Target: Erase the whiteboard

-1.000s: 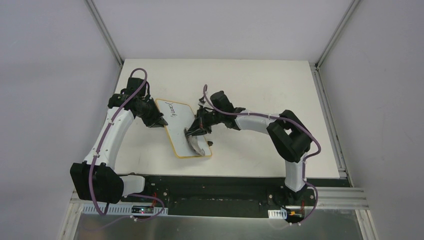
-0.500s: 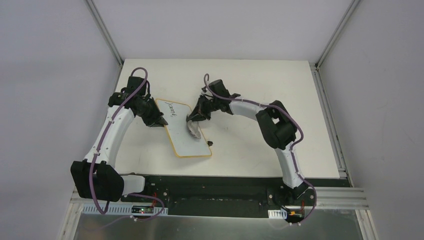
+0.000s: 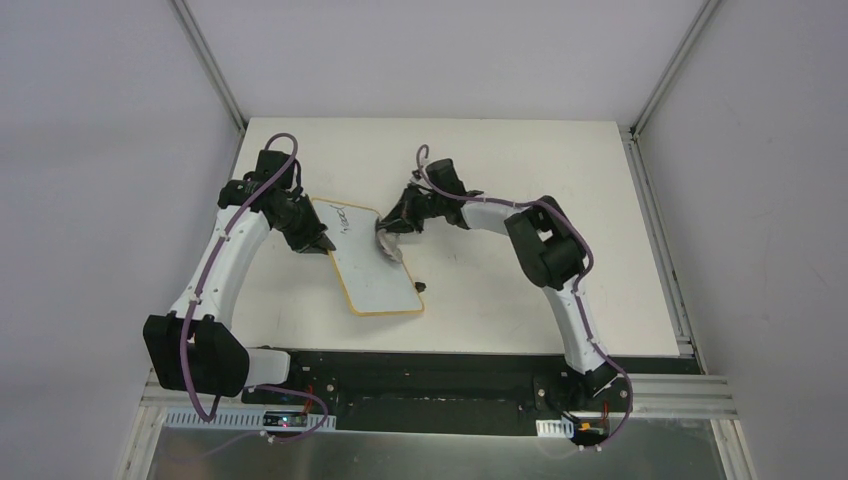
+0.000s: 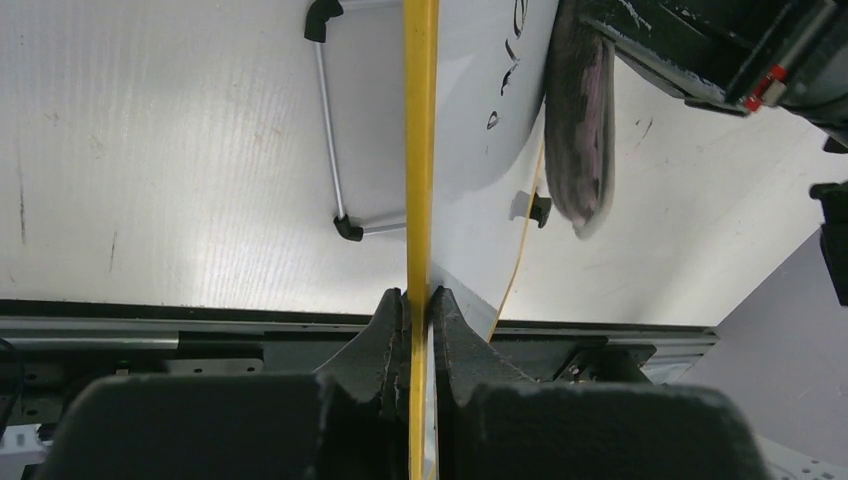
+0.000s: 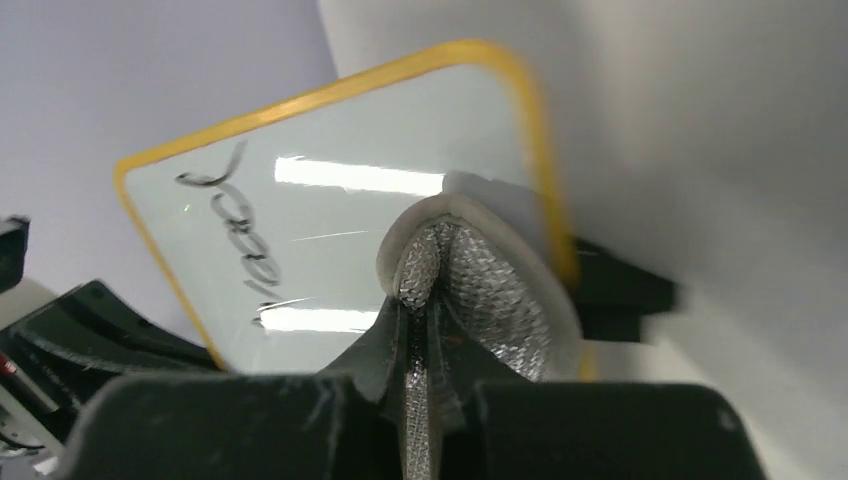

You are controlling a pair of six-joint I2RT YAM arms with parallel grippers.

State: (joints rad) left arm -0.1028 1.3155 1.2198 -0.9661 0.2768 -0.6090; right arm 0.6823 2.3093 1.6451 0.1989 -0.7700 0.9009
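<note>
The whiteboard point(image 3: 372, 270), white with a yellow-tan rim, lies slanted on the table left of centre. Black handwriting point(image 3: 343, 217) remains at its far left corner. My left gripper point(image 3: 322, 244) is shut on the board's left rim; in the left wrist view the jaws point(image 4: 420, 305) clamp the yellow rim point(image 4: 420, 150). My right gripper point(image 3: 393, 233) is shut on the grey lumpy pad point(image 3: 388, 248), pressed at the board's far right edge. In the right wrist view the pad point(image 5: 490, 285) sits on the board point(image 5: 330, 210), right of the writing point(image 5: 255, 245).
The board has small black feet point(image 3: 419, 287) and a thin metal wire stand point(image 4: 328, 130) under it. A black rail point(image 3: 420, 365) runs along the table's near edge. Grey walls with metal posts close in the left, right and far sides.
My right gripper has dragged the pad from the board's near right part up to its far right edge. The left gripper and the board have stayed in place.
</note>
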